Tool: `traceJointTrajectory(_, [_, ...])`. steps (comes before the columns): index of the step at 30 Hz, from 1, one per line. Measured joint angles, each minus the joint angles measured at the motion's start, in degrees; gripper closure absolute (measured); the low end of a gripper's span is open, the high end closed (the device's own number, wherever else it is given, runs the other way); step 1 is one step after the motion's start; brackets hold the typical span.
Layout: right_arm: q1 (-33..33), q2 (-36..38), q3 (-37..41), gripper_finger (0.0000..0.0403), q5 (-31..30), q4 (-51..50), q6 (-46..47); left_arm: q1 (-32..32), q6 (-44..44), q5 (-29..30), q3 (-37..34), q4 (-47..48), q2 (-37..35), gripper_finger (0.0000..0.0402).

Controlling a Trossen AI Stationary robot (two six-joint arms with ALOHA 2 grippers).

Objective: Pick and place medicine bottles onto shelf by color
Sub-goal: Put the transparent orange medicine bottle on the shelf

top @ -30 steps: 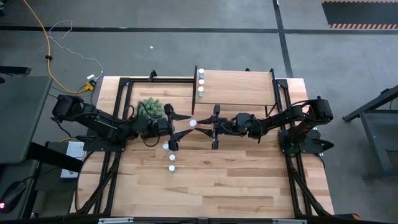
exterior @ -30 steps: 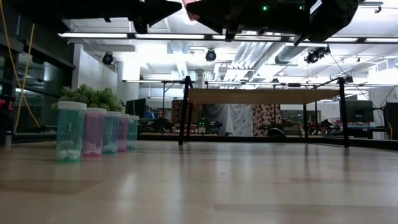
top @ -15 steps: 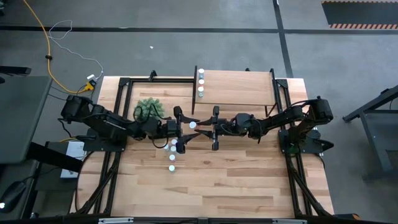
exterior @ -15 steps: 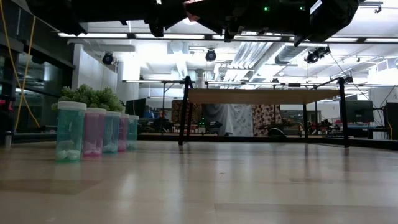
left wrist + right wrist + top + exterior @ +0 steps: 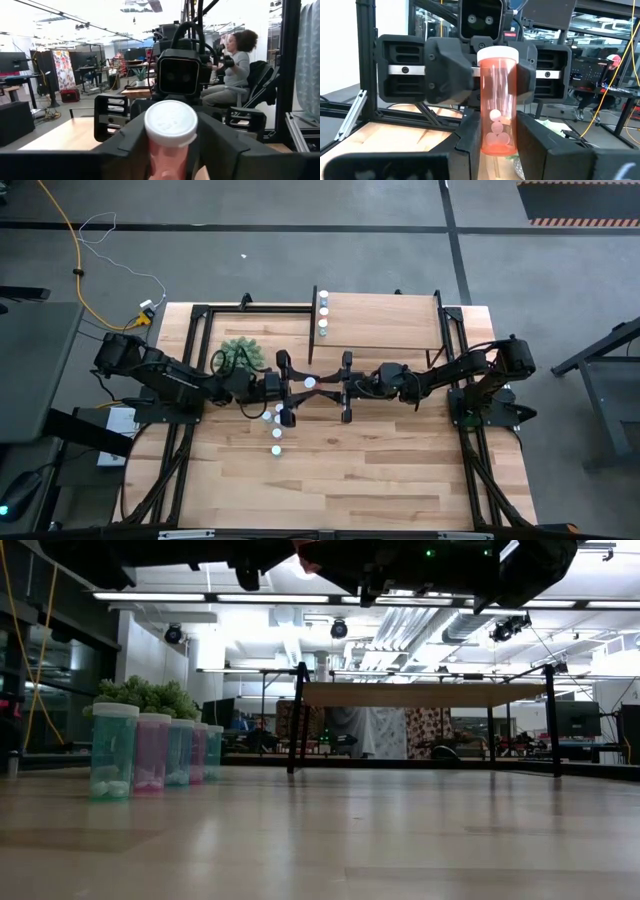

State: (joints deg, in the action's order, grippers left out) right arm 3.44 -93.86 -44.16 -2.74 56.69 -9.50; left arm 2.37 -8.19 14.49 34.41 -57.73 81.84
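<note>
A pink medicine bottle point(image 5: 497, 100) with a white cap point(image 5: 310, 383) is held upright in the air above the table's middle. My right gripper point(image 5: 497, 147) is shut on its lower part. My left gripper point(image 5: 171, 142) comes from the opposite side and is shut on its upper part. Five bottles point(image 5: 277, 433) stand in a line on the table below my left gripper; the low view shows this row point(image 5: 150, 752) as teal and pink. Several bottles point(image 5: 323, 313) stand along the left end of the shelf point(image 5: 385, 320). My left gripper pinches the bottle's upper body just under the cap point(image 5: 171, 125) between its two fingers point(image 5: 452, 75). It comes level from the table's left. The bottle stands upright, clear of the table. My right gripper pinches the bottle's lower body point(image 5: 496, 142) between its two fingers point(image 5: 470, 145). It comes level from the table's right. The bottle stands upright with its cap up and small white pills at its bottom, well above the tabletop.
A bushy green plant point(image 5: 240, 356) sits on the table beside my left arm. The shelf stands on thin black legs point(image 5: 297, 720) at the table's far side. A person point(image 5: 235, 75) sits in the room beyond the table.
My left gripper has moved toward the table's right, up to the pink bottle held by my right gripper, and its fingers have closed in on the bottle. My right gripper and the bottle have kept still.
</note>
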Motion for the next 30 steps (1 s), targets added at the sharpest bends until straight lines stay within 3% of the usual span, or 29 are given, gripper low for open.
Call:
traceJointTrajectory(9, [0.0, 0.0, 0.0, 0.0315, 0.2, 0.0, 0.0, 0.0, 0.0, 0.1, 0.0, 0.4, 0.0, 0.0324])
traceJointTrajectory(30, [0.0, 0.0, 0.0, 0.0315, -0.2, 0.3, 0.0, 0.0, -1.4, 1.1, 0.0, 1.0, 0.0, 0.0292])
